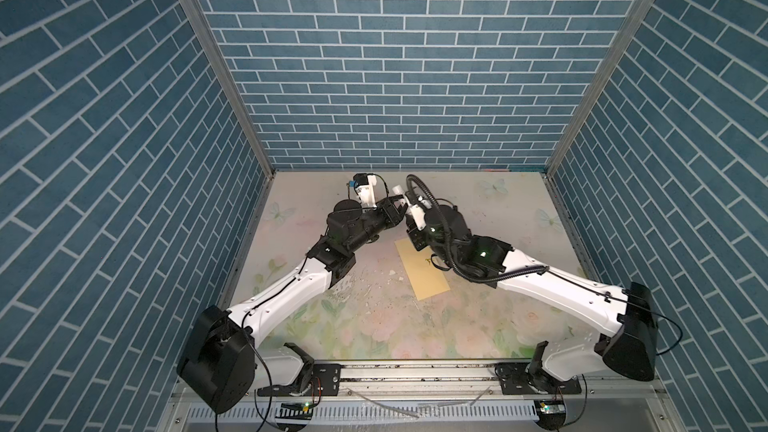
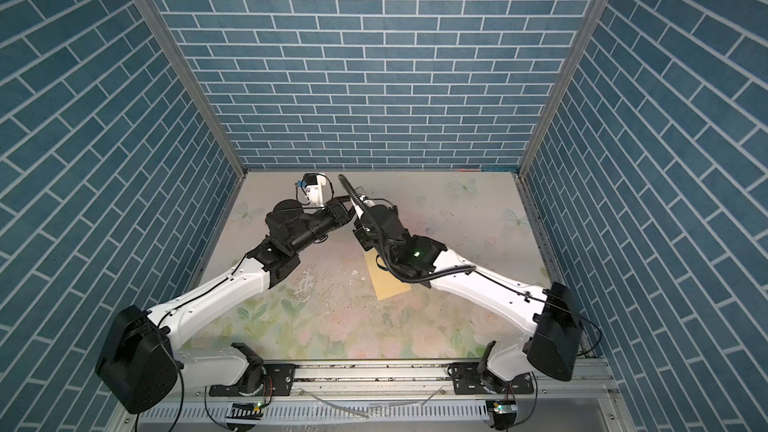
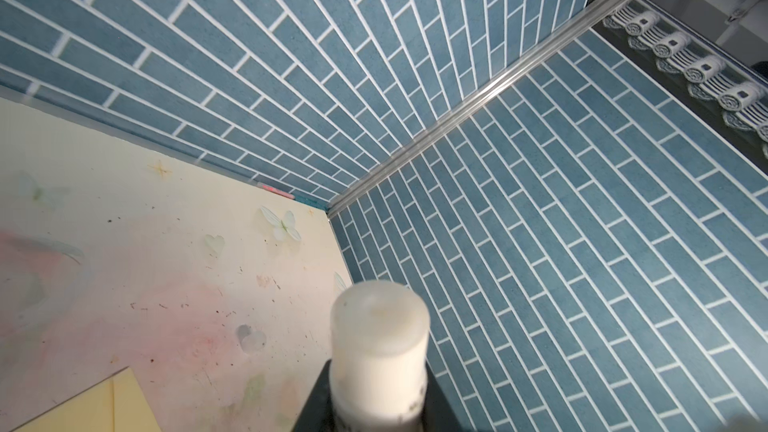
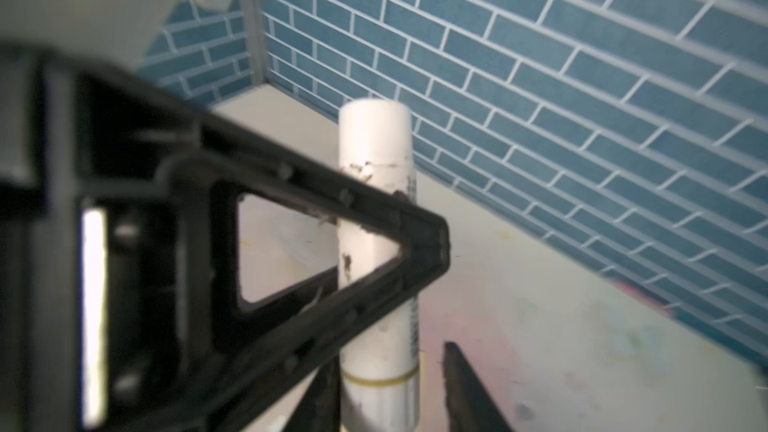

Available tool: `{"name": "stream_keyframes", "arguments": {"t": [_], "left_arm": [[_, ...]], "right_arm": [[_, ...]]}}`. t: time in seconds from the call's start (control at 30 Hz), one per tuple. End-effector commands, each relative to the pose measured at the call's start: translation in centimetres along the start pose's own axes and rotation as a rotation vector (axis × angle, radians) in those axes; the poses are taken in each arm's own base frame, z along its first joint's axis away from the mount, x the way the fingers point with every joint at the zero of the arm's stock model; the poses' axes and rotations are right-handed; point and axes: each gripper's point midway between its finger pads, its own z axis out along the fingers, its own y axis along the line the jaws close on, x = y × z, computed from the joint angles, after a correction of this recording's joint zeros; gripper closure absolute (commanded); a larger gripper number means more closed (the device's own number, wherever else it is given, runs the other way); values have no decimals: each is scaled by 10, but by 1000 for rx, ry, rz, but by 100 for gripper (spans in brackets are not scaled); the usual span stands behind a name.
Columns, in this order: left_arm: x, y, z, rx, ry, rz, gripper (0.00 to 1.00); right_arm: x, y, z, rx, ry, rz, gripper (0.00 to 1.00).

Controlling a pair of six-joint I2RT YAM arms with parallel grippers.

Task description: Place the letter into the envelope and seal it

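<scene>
I am gripping the glue stick [image 3: 380, 338] in my left pincer [image 3: 376, 403]. Its jaws are pressing against the white tube's sides and holding it off the counter [image 1: 511, 218], toward the back wall. My right pincer [image 4: 392, 392] is standing open around the stick's lower end, with one finger [image 4: 465, 384] clearly apart from the tube. The envelope [image 1: 422, 272] is lying flat near the middle of the counter, its far end running under my right arm. One yellow-tan corner is showing in my left wrist view.

A white glue stick [image 3: 380, 351] is above the floral table [image 1: 374, 326].
</scene>
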Motion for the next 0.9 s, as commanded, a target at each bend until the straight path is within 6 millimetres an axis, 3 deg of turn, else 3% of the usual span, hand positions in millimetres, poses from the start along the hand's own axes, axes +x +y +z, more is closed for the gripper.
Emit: {"name": "stream_keyframes", "arguments": {"t": [0.0,0.2,0.5,0.73,0.87], "left_arm": [[0,-18,-4,62,13,25,100],[-3,-35,-6,125,25,30,100],[-1,-40,-7,158,37,18,100],[1,-41,-6,163,46,16,100],[2,-40,-5,162,48,12,100]], "right_arm": [[-1,32,-24,-398,-25,196,35],[8,32,-41,-671,-28,377,30],[3,22,-38,-768,-95,501,35],[-3,16,-31,-763,-116,522,49],[-5,15,-29,-761,-113,532,67]]}}
